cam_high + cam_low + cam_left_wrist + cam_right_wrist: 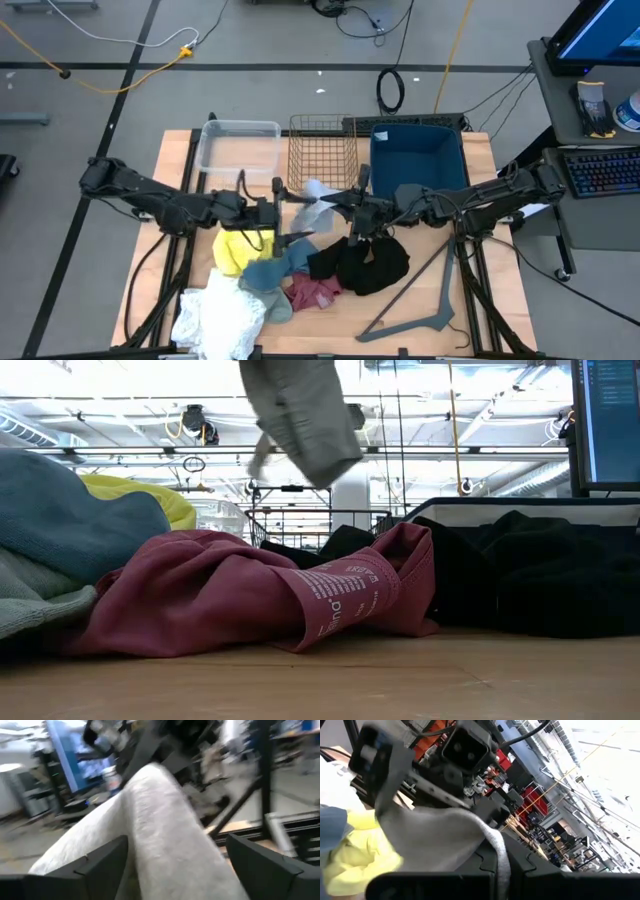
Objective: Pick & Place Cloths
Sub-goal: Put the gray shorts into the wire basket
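The light grey cloth (315,200) is lifted above the table's middle, between my two grippers, and hangs at the top of the low view (300,415). My right gripper (345,208) is shut on it. My left gripper (287,210) is open, and the grey cloth (165,835) runs between its spread fingers. Below lie the yellow cloth (240,248), the teal-blue cloth (275,270), the maroon-pink cloth (312,290), the black cloth (365,262) and the white cloth (220,315), heaped on the table. My left gripper has the grey cloth lying in the gap between its open fingers (100,865); whether they touch it I cannot tell. My right gripper pinches a bunched edge of the grey cloth (497,850) between its two fingers, coming level from the table's right. The cloth is lifted clear and hangs below.
A clear plastic bin (240,145), a wire basket (322,150) and a blue bin (415,155) stand along the far edge. A grey plastic hanger (430,290) lies on the near right part of the table. A desk with a keyboard (605,170) stands to the right.
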`<state>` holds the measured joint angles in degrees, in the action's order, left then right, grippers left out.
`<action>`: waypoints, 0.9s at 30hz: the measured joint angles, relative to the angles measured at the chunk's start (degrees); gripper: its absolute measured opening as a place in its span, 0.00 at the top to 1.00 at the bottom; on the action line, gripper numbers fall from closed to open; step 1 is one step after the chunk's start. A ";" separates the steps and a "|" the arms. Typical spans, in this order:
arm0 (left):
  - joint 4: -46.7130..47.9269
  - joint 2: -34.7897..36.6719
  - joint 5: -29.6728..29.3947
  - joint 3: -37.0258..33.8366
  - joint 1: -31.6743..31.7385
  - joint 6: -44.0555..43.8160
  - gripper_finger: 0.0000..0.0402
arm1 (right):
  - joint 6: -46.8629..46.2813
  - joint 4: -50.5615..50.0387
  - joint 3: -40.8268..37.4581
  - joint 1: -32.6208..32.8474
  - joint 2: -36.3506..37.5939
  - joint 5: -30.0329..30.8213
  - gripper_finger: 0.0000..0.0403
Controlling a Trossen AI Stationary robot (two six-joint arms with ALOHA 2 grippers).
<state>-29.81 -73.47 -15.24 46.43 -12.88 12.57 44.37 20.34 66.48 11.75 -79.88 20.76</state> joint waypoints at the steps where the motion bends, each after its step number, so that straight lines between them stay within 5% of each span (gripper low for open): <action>1: 0.64 -1.04 -1.35 0.86 0.33 0.33 0.12 | -0.38 0.10 0.00 0.00 -0.36 0.01 1.00; 7: 3.19 -6.46 -7.53 4.66 2.63 0.84 0.10 | -0.62 1.35 -0.07 1.02 -2.28 -0.05 1.00; 12: 6.40 -8.95 -8.44 6.43 4.67 0.84 0.18 | -0.34 0.83 -0.09 2.09 -3.86 -0.18 1.00; 17: 7.05 -9.05 -9.04 6.69 6.54 1.82 0.42 | -2.98 1.27 -0.09 2.93 -3.64 -4.89 1.00; 24: 7.19 -8.45 -8.97 6.71 7.41 7.98 0.93 | -3.28 0.23 -0.09 5.24 -3.20 -5.02 0.96; 27: 6.91 -8.49 -10.08 6.71 7.55 10.05 0.96 | -5.27 -0.11 -0.09 6.41 -3.24 -2.37 0.92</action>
<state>-22.90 -81.96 -25.32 53.15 -5.32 22.62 39.11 20.23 66.39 18.15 -83.13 18.39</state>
